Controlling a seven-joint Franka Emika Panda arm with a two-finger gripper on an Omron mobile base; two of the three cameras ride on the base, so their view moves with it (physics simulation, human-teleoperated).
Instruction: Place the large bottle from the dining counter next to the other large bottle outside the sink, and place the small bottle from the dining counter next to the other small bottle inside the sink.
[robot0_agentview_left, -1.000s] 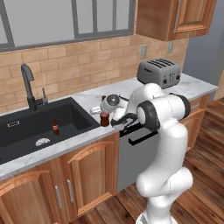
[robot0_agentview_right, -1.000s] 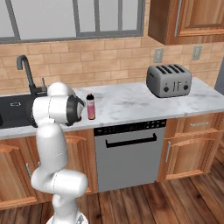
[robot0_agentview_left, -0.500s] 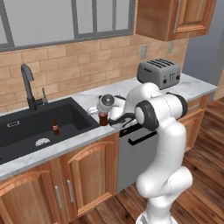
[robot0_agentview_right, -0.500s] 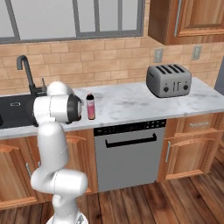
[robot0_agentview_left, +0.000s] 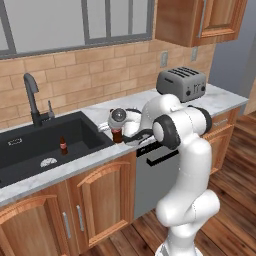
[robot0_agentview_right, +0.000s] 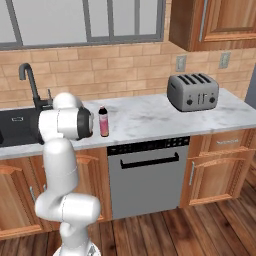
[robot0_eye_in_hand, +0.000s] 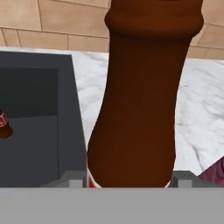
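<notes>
My gripper (robot0_agentview_left: 116, 131) is shut on a large dark brown bottle (robot0_agentview_left: 117, 136), held upright low over the marble counter just right of the sink's rim. In the hand view this bottle (robot0_eye_in_hand: 142, 100) rises between my gripper (robot0_eye_in_hand: 131, 180) fingertips. The other large bottle (robot0_agentview_right: 103, 121), pinkish red with a dark cap, stands on the counter right of the sink; its maroon edge (robot0_eye_in_hand: 215, 171) shows close beside the held one. A small brown bottle (robot0_agentview_left: 63, 145) with a red label stands inside the black sink (robot0_agentview_left: 30, 155), also visible at the hand view's left as the small bottle (robot0_eye_in_hand: 4, 125).
A black faucet (robot0_agentview_left: 32, 97) rises behind the sink. A silver toaster (robot0_agentview_right: 193, 91) sits at the counter's right end. Below the counter are a dishwasher (robot0_agentview_right: 147, 172) and wooden cabinet doors. A brick wall and a window close off the back.
The hand with the large bottle has edged slightly left toward the sink rim. Nothing else has moved.
</notes>
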